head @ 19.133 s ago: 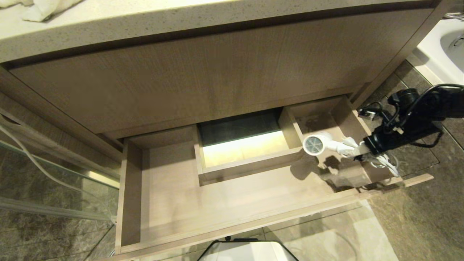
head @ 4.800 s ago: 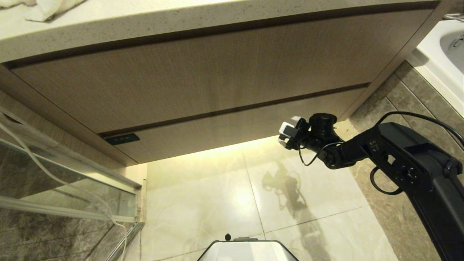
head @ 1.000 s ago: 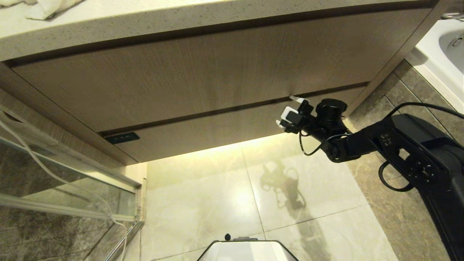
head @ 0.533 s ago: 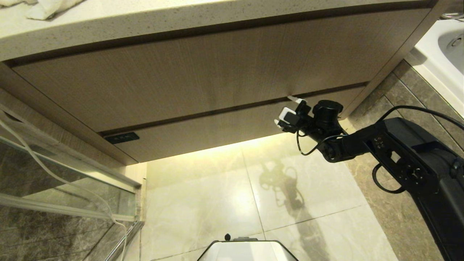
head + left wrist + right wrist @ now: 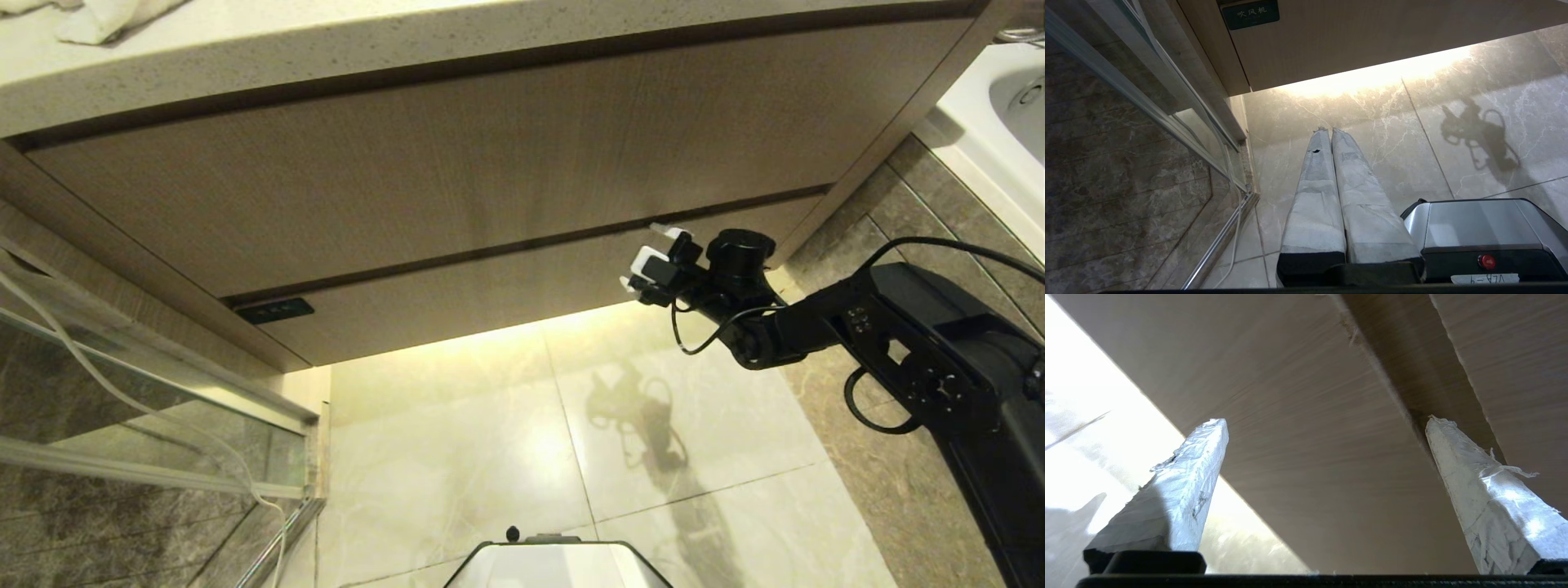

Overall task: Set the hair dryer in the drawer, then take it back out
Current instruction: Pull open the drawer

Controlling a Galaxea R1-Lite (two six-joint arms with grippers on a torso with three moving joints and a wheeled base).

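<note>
1. Head view: the drawer [image 5: 522, 286] is shut flush under the taller wood-grain panel [image 5: 457, 163], its small dark plate [image 5: 274, 310] at the left end. The right gripper [image 5: 653, 260] is at the drawer front's upper edge, jaws spread wide and empty. The hair dryer is not in sight, presumably inside the closed drawer. When the dryer was last visible the drawer stood open with the gripper holding it over the right compartment; now the drawer is closed. Over the last second the gripper has barely shifted.

2. Left wrist view: the left gripper [image 5: 1329, 131] hangs parked over the floor tiles [image 5: 1380, 134], jaws pressed together, beside the robot's base [image 5: 1478, 228].

3. Right wrist view: one of the taped fingertips [image 5: 1437, 424] sits at the dark gap above the drawer front [image 5: 1306, 428]; the other [image 5: 1214, 426] lies across its face.

4. Handling, as judgement: the handleless front is stiff and smooth, so hooking that top gap suits best. The dryer looks light and rigid; grip the handle and mind the trailing coiled cord.
</note>
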